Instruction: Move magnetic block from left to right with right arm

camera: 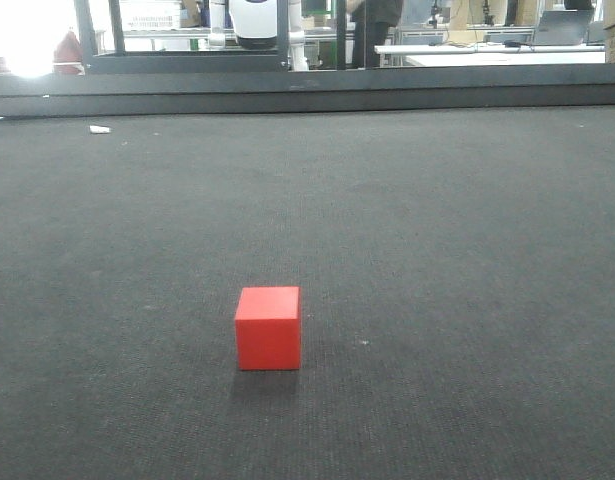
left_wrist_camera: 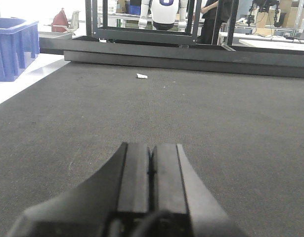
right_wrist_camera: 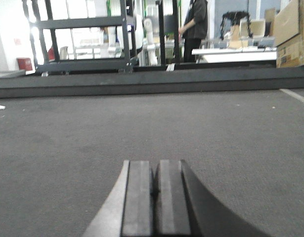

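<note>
The magnetic block (camera: 268, 328), a small bright red cube, rests on the dark carpeted surface (camera: 437, 250) a little left of centre in the front view, near the camera. No gripper appears in that view. In the left wrist view my left gripper (left_wrist_camera: 152, 147) is shut, its two dark fingers pressed together with nothing between them, well above the carpet. In the right wrist view my right gripper (right_wrist_camera: 156, 163) is likewise shut and empty above the carpet. The block shows in neither wrist view.
A raised dark ledge (camera: 307, 90) bounds the carpet's far side. A small white scrap (camera: 99, 129) lies near it at the left. A blue crate (left_wrist_camera: 13, 47) stands off the carpet's left edge. Cardboard boxes (right_wrist_camera: 292, 34) stand beyond the right edge.
</note>
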Robot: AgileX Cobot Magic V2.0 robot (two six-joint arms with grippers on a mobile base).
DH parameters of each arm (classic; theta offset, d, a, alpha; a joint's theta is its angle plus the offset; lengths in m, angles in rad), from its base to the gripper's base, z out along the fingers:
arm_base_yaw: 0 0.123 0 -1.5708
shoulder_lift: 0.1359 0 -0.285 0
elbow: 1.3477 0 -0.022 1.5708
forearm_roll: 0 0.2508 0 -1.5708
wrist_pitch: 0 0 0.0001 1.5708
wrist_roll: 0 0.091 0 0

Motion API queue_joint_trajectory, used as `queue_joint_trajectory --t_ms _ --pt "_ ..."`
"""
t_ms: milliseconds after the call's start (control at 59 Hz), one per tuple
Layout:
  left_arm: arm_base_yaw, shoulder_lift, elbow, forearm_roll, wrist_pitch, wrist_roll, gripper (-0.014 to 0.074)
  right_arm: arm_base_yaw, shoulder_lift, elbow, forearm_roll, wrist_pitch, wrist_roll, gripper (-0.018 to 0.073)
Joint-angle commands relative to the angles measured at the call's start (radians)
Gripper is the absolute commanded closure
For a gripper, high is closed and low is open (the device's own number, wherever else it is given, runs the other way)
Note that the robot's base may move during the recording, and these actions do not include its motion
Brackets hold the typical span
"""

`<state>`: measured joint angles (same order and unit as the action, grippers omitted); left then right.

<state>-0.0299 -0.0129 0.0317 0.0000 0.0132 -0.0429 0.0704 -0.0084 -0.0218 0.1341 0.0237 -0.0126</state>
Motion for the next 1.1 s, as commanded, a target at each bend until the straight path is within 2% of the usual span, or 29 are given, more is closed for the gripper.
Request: queue_joint_trajectory --t_ms 0,136,271,661,762,932,1016,1084 --pt "-0.003 -0.006 0.009 0.000 -0.088 -0.004 0.0713 -0.003 -0.003 -0.109 -0.017 0.017 -0.005 0.0503" --pt "-0.003 -0.006 0.009 0.000 -0.088 -0.004 0.0713 -0.003 0.074 -0.249 -0.077 0.205 -0.006 0.0503" --pt "-0.003 -0.006 0.009 0.000 -0.088 -0.004 0.0713 -0.003 0.199 -0.358 -0.084 0.346 -0.006 0.0503" --pt "-0.003 -0.006 0.009 0.000 -0.088 -0.004 0.0713 0.015 0.508 -0.475 -0.053 0.383 0.013 0.0503" --pt "-0.003 -0.006 0.009 0.000 -0.088 -0.004 0.0713 0.062 0.565 -0.488 -0.065 0.386 0.102 0.0502" --pt "-0.003 -0.006 0.009 0.000 -0.088 -0.004 0.0713 0.180 0.675 -0.528 -0.160 0.417 0.314 0.0487" --pt "-0.003 -0.006 0.009 0.000 -0.088 -0.004 0.0712 0.225 0.732 -0.556 -0.210 0.466 0.421 0.0399" --pt "-0.003 -0.006 0.009 0.000 -0.088 -0.004 0.0713 0.264 0.784 -0.590 -0.237 0.530 0.523 0.0259"
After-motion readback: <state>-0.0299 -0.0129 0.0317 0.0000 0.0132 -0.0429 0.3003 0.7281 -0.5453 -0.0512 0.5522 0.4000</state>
